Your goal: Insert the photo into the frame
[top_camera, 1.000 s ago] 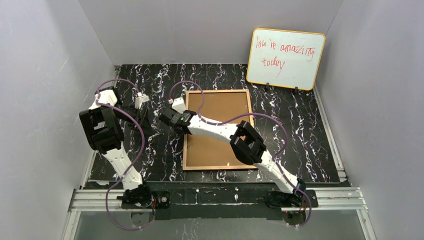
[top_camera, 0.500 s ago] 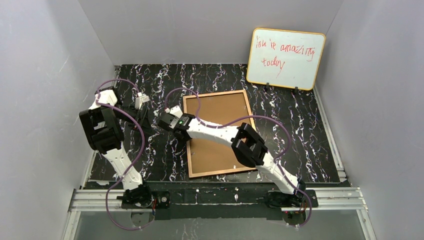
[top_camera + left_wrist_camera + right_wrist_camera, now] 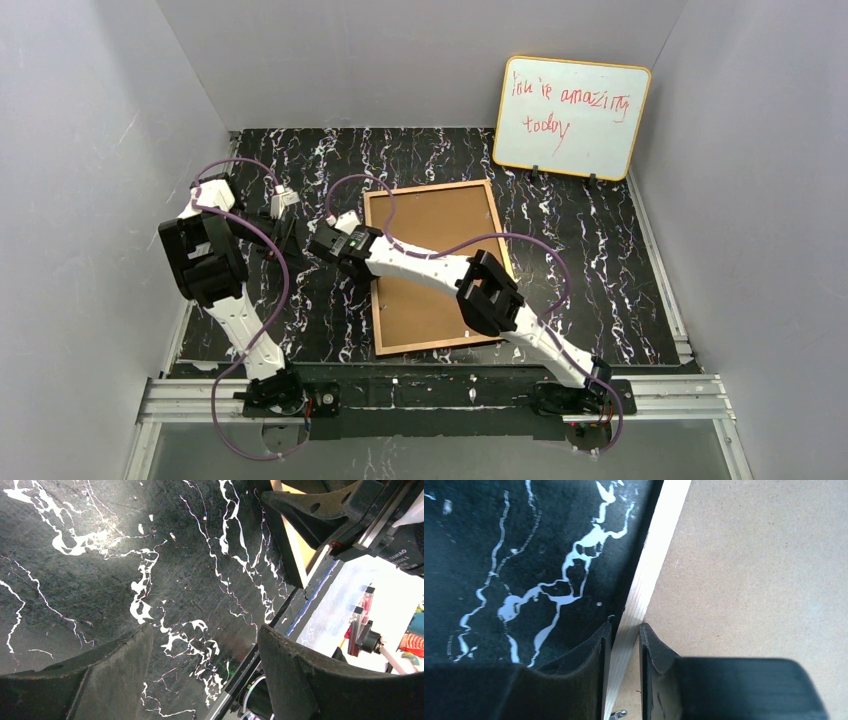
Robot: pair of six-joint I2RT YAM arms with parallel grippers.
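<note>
Frame-handling looks like the step in hand: the right jaws are nearly closed, pinching the pale left rail of the frame (image 3: 651, 555), which lies tan back up and slightly askew on the tabletop (image 3: 600, 260). The left jaws hang wide apart, holding nothing. The photo shows in no view. Next, the back panel (image 3: 440, 215) probably needs freeing. The whiteboard (image 3: 570, 118) reads roughly "you're amazing today" in red.
</note>
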